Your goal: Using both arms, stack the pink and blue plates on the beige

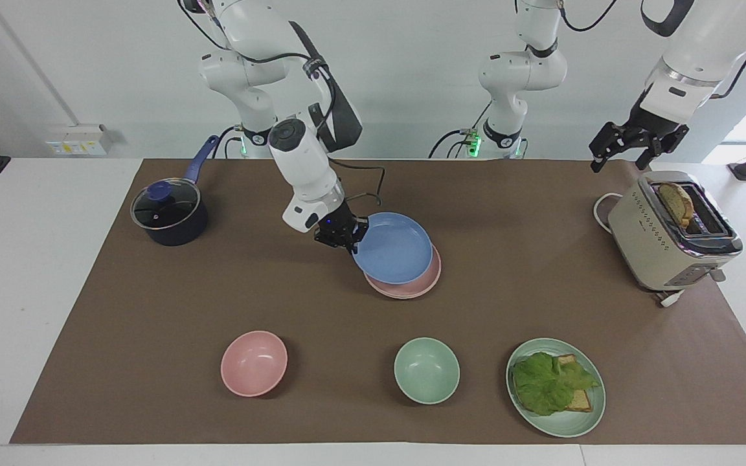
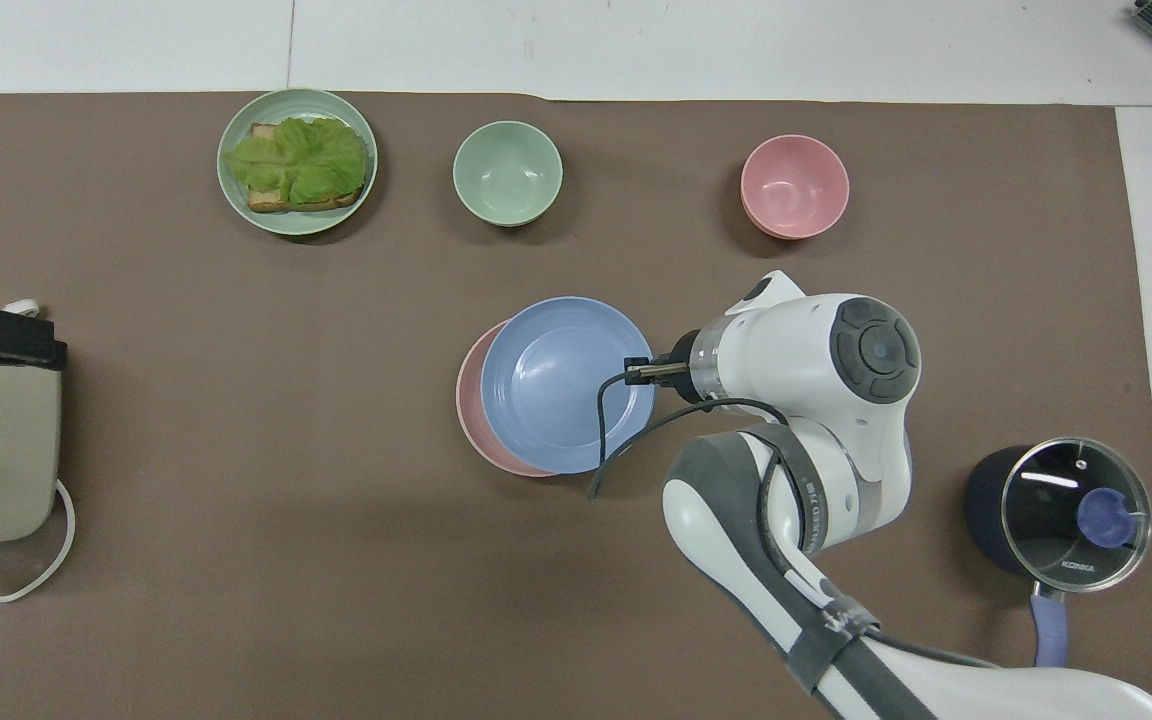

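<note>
- The blue plate (image 1: pixel 392 248) hangs just over the pink plate (image 1: pixel 412 283), covering most of it; the pink plate lies mid-table on the brown mat (image 1: pixel 153 336)
- The right pincer (image 1: pixel 347 243) is clamped shut on the blue plate's rim at the side toward the right arm's end of the table
- The left pincer (image 1: pixel 629 150) waits with its fingers spread and nothing in them, above the toaster (image 1: pixel 667 243)
- A dark pot (image 1: pixel 167 217) stands at the right arm's end; a pink bowl (image 1: pixel 254 363) and a green bowl (image 1: pixel 426 370) sit farther from the robots
</note>
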Tool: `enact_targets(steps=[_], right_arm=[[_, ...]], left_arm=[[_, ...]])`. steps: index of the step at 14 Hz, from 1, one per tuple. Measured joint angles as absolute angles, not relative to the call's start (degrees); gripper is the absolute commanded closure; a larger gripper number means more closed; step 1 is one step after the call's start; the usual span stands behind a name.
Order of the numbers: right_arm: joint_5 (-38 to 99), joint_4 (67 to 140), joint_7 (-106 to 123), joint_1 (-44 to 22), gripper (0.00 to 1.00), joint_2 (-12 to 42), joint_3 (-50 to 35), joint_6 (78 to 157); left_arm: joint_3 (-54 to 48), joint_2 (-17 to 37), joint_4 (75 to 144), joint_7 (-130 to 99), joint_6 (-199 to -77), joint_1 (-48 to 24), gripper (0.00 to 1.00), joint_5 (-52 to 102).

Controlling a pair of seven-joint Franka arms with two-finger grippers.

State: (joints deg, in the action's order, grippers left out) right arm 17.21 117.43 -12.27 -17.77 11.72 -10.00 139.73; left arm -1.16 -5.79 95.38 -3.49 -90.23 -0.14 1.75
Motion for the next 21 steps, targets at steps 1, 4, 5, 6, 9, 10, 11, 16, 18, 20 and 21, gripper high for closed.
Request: enact_targets(steps=[1,4,5,6,9,10,11,16,18,20,21], right_arm=[[17.21,117.63,-12.37,-18.32,1.00,12.30,-10.00,140.83],[17.21,117.73,-12.37,-18.53,1.00,13.54,-9.95,141.78],[17.21,117.75,-12.37,-18.62,1.00,13.84,-9.95,141.79],[17.21,117.75,-12.37,-18.74,1.00,14.07,-9.96,141.90],[17.21,117.76,-12.37,-18.76,1.00,14.26,-9.86,143.11],[17.21,117.76,-12.37,-18.76,1.00,14.26,-9.83,143.18],[17.21,117.76,-12.37,-18.76,0.92,14.27,-9.83,143.19],[17.21,117.55,-12.40,-18.75,0.26,14.28,-9.81,143.72],[17.21,116.73,-12.41,-18.71,0.15,14.31,-9.76,144.15],[17.21,115.50,-12.50,-18.43,0.00,14.23,-9.45,144.18],[17.21,115.06,-12.81,-18.04,0.00,13.90,-9.12,144.18]], left_arm=[[-1.16,-5.79,95.38,-3.49,-90.23,-0.14,0.00,1.75],[-1.16,-5.79,95.38,-3.49,-90.23,-0.14,0.00,1.75],[-1.16,-5.79,95.38,-3.49,-90.23,-0.14,0.00,1.75],[-1.16,-5.79,95.38,-3.49,-90.23,-0.14,0.00,1.75],[-1.16,-5.79,95.38,-3.49,-90.23,-0.14,0.00,1.75],[-1.16,-5.79,95.38,-3.49,-90.23,-0.14,0.00,1.75],[-1.16,-5.79,95.38,-3.49,-90.23,-0.14,0.00,1.75],[-1.16,-5.79,95.38,-3.49,-90.23,-0.14,0.00,1.75],[-1.16,-5.79,95.38,-3.49,-90.23,-0.14,0.00,1.75],[-1.16,-5.79,95.38,-3.49,-90.23,-0.14,0.00,1.75],[-1.16,-5.79,95.38,-3.49,-90.23,-0.14,0.00,1.75]])
